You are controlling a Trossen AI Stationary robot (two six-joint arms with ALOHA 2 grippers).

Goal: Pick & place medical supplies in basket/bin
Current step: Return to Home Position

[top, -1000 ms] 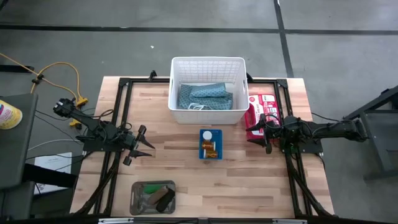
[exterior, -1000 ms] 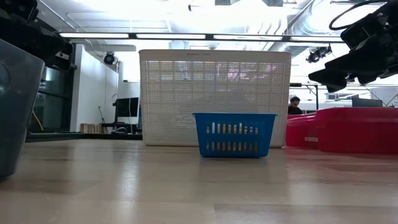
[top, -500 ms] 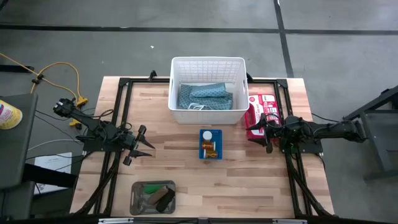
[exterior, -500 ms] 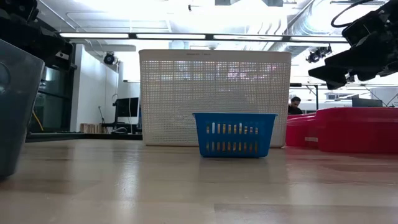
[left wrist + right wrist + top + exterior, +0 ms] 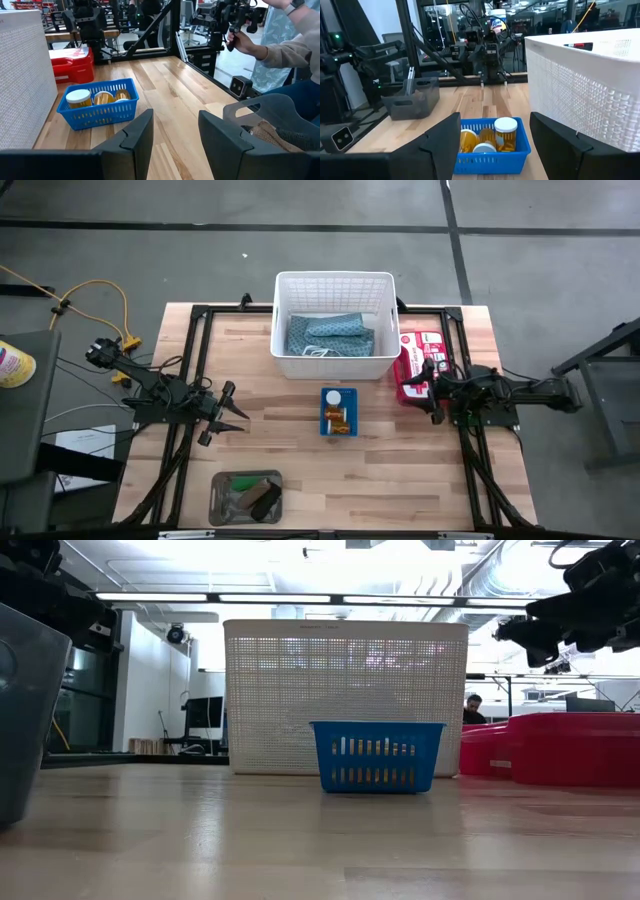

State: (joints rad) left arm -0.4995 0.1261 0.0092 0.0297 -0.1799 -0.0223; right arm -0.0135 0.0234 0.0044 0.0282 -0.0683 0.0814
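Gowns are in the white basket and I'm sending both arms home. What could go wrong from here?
1. The right gripper hangs open above the red case; dipping while it retracts might clip the case.
2. The small blue basket of vials looks light and sits between the right gripper and the open left gripper; a low sweep could knock it.
3. A person's hand shows nearby in the left wrist view; keep moves slow.

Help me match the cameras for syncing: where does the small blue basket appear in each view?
High view: blue basket mid-table.
Low view: blue basket at centre.
Left wrist view: blue basket left of centre.
Right wrist view: blue basket at bottom centre.
Shared landmark: the white basket near it in all four.
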